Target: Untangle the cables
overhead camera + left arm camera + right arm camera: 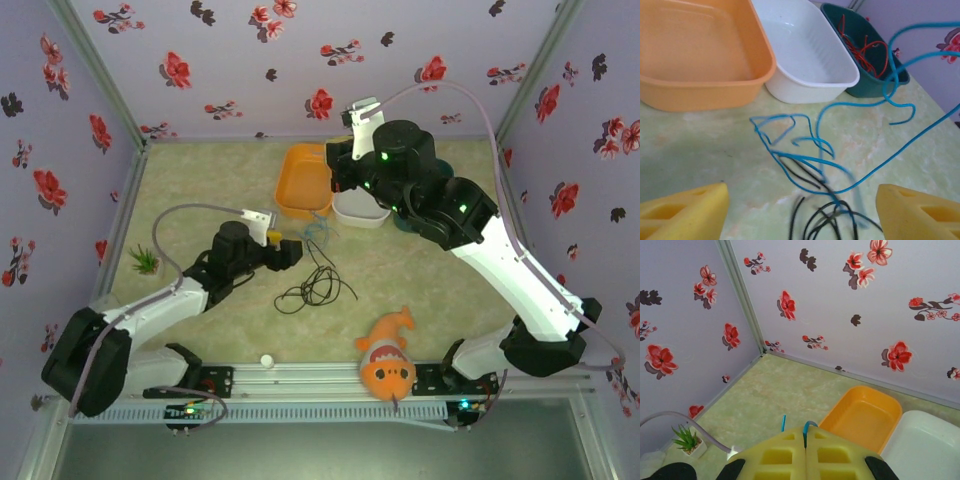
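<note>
Here, nearest the arm bases, the left gripper (pixel 802 192) hovers on the near side of the shallow orange plastic tray (pixel 700 55). Its yellow fingers (pixel 685 210) are spread wide with nothing between them. Just ahead of it the thin black wire cable (pixel 815 220) lies coiled on the table. The thin blue wire cable (pixel 832 150) crosses over it, closer to the orange tray. From there the blue cable climbs to the right gripper (pixel 805 432), raised above the orange tray with its fingers pressed together on the strand.

To part them cleanly, I judge the left gripper should pinch the black strands alone, low and clear of the blue loops, while the right lifts slowly.

There are three cables: black, blue, and a thin red wire cable (pixel 865 47) lying in the dark green plastic tray (pixel 865 87). There are three trays, with the white plastic tray (pixel 805 60) between the orange tray and the green.
</note>
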Controlling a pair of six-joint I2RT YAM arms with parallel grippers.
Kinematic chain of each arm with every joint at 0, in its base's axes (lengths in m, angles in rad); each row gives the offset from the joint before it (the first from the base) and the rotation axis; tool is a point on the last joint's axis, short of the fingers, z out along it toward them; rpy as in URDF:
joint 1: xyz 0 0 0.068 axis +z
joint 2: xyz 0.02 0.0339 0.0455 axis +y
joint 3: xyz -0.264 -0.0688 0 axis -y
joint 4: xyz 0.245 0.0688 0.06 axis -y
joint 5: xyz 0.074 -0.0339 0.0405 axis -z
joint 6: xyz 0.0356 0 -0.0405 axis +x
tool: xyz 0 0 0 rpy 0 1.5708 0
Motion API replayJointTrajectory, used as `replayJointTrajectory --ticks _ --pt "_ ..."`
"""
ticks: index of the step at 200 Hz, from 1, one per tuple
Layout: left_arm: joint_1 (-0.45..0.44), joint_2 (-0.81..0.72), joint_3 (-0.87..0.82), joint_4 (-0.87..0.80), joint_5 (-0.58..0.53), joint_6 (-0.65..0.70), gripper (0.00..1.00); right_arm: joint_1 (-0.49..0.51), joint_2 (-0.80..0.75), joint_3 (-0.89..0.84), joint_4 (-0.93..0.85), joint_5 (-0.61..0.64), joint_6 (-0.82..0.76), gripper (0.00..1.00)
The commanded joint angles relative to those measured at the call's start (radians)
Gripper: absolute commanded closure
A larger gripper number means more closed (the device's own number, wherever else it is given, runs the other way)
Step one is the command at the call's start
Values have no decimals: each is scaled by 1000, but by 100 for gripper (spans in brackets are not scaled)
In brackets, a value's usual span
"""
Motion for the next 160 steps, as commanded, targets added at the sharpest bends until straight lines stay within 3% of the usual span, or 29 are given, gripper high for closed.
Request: replayJointTrajectory --ticks 1,34,83,94,122,134,160 --pt "-27 17 38 76 33 -46 18 7 13 28 16 -21 3 100" --pt "-44 53 61 45 23 -60 16 8 20 28 22 -31 5 100" --pt "-44 149 86 -8 -68 -92 31 8 10 33 23 -39 6 100" --pt "-44 173 90 -10 -92 -105 40 7 3 34 21 -41 3 100" --pt "-38 202 102 -43 -169 -138 85 7 -21 36 8 -21 -12 100" --pt "-33 194 105 -88 -231 -154 99 7 -38 35 -4 14 -23 100" --pt "8 129 90 -214 -352 -184 100 5 -83 19 -30 142 -50 100"
